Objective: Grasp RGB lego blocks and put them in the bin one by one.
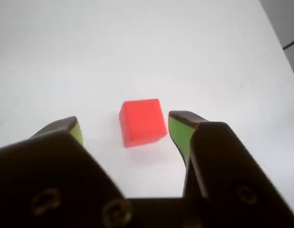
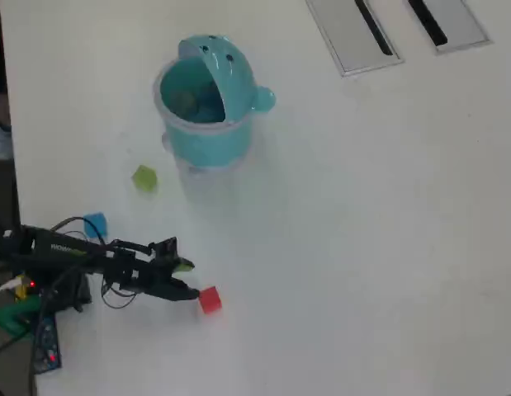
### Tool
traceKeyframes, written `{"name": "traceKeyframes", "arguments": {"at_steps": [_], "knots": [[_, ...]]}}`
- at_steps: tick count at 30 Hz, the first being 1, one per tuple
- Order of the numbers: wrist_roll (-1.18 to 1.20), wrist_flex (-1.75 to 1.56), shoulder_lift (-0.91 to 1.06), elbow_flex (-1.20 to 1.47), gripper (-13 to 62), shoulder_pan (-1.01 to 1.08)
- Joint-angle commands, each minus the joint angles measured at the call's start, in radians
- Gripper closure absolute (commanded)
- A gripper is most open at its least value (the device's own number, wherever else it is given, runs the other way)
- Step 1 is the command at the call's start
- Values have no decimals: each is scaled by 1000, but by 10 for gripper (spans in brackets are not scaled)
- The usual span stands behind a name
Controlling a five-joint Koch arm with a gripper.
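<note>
A red lego block (image 1: 142,122) rests on the white table, lying just beyond my gripper's (image 1: 125,124) green-padded fingers; the jaws are spread wide and the right pad is close to the block's side. From above, the red block (image 2: 210,300) lies just past the gripper (image 2: 189,280) tips at the lower left. The yellow-green block (image 2: 144,178) and the light blue block (image 2: 95,224) lie to the left, nearer the teal bin (image 2: 207,144), whose lid is flipped up at the top.
The arm's base and cables (image 2: 40,285) occupy the lower left edge. Two grey slotted panels (image 2: 395,29) are set into the table at the upper right.
</note>
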Motion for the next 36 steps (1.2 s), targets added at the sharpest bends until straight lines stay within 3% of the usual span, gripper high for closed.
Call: {"name": "traceKeyframes", "arguments": {"at_steps": [1, 36], "knots": [[-20, -6, -20, -91, 163, 5], [-110, -5, -417, -282, 191, 100]]}}
